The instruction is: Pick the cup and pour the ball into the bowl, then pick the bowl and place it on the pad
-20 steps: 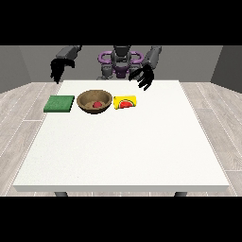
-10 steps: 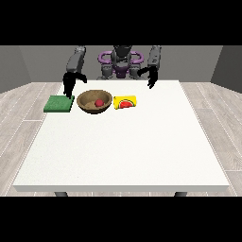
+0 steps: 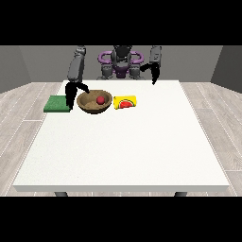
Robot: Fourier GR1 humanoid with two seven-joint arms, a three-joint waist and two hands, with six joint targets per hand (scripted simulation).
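A brown wooden bowl [image 3: 90, 105] stands on the table's far left part, with a red ball [image 3: 100, 99] inside it. Just to its right a yellow cup [image 3: 125, 102] with a red pattern lies on its side. The green pad [image 3: 57, 103] lies flat to the left of the bowl. The hand at the view's left [image 3: 72, 92] hangs low between pad and bowl, fingers pointing down and thumb spread toward the bowl's left rim, open. The hand at the view's right [image 3: 153, 73] is raised near the far edge, behind and to the right of the cup, relaxed and holding nothing.
The white table [image 3: 127, 151] stretches wide toward the camera in front of the three things. The robot's purple-and-grey torso [image 3: 121, 61] stands behind the far edge.
The hand at the view's left came down from high at the far left to beside the bowl's left rim. The hand at the view's right rose and drew back from the cup.
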